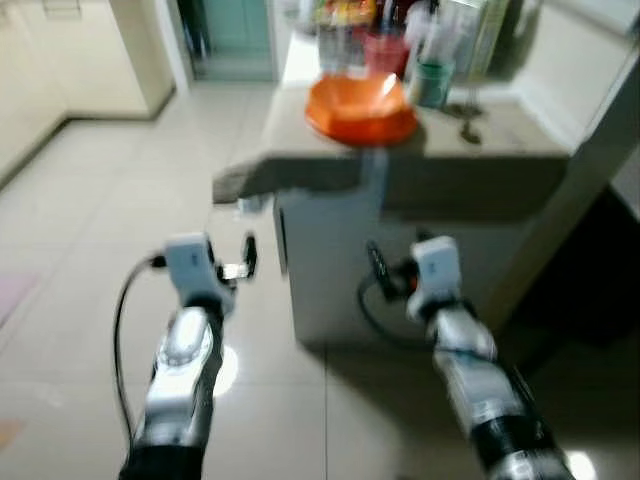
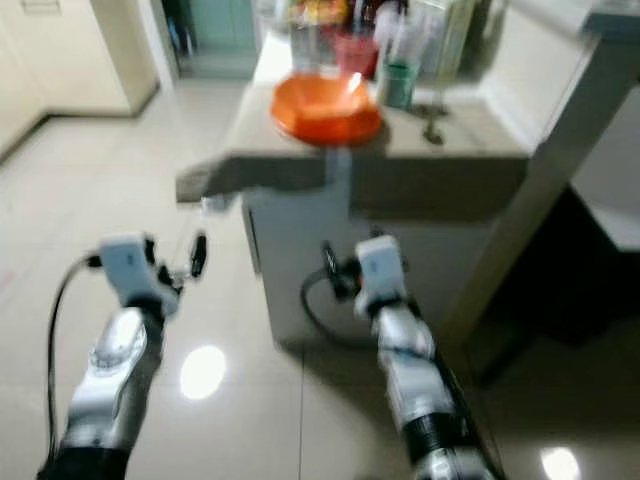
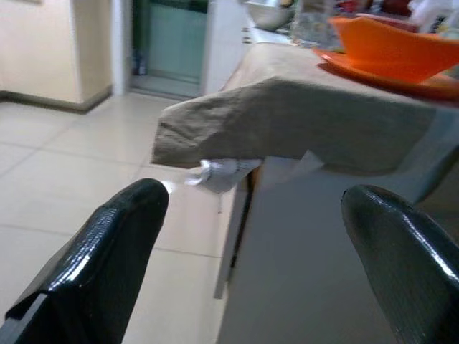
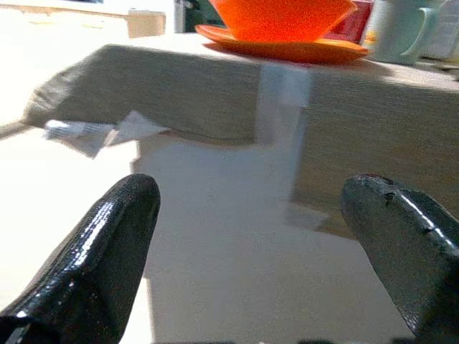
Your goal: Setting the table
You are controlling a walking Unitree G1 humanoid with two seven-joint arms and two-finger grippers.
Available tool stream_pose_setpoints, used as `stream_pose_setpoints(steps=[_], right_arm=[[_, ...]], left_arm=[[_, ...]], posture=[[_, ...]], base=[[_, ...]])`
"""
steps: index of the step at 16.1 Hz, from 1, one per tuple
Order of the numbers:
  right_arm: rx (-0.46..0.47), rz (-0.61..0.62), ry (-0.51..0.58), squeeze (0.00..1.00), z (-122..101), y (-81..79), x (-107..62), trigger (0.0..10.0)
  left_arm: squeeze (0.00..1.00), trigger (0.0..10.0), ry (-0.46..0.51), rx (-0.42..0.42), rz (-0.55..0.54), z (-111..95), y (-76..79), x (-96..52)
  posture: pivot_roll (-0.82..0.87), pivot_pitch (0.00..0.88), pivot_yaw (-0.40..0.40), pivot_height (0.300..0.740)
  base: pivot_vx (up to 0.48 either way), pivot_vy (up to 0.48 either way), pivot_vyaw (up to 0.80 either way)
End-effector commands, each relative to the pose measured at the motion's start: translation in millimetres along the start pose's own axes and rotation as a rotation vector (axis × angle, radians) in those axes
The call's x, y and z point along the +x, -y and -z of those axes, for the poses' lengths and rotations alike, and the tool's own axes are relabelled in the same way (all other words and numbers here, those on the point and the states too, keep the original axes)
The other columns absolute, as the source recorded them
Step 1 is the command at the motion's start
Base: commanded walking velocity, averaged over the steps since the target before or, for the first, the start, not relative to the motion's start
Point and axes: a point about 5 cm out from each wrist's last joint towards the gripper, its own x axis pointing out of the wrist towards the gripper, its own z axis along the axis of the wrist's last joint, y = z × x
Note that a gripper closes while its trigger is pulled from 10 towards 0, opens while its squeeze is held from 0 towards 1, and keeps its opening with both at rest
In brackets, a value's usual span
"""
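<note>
An orange bowl [image 1: 360, 100] sits on an orange plate [image 4: 287, 50] near the front edge of a table covered by a beige cloth [image 1: 300, 172]. A teal mug [image 1: 432, 82] and a red cup [image 1: 385, 50] stand just behind it. Both arms reach forward below the table's edge. My left gripper [image 3: 254, 208] is open and holds nothing, facing the cloth's hanging corner. My right gripper [image 4: 251, 193] is open too, empty, under the bowl's side of the table. In the head views the left gripper [image 1: 245, 260] and right gripper [image 1: 377, 265] hang short of the white table base [image 1: 330, 280].
Bottles and jars [image 1: 350, 20] crowd the table's back. A small dark object [image 1: 466, 130] lies on the cloth to the right. A white wall or post [image 1: 590, 170] flanks the table on the right, with a dark gap beside it. Tiled floor [image 1: 90, 200] spreads left toward a doorway.
</note>
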Motion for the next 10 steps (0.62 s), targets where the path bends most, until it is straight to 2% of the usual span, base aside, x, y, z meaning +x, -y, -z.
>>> stream_pose_setpoints(steps=[1, 10], right_arm=[[-0.017, 0.009, 0.005, 0.0, -1.7, 5.7, 0.0, 10.0], [-0.022, 0.008, -0.002, 0.0, 2.2, 5.6, -4.5, 10.0]], left_arm=[[0.0, 10.0, 0.005, 0.005, 0.009, -2.2, 4.4, 2.0], [0.0, 10.0, 0.009, 0.012, 0.017, -3.5, 2.6, 4.8]], posture=[[-0.09, 0.0, 0.057, 0.736], [-0.1, 0.0, 0.065, 0.736]], base=[[0.0, -0.42, 0.0], [0.26, -0.4, 0.0]])
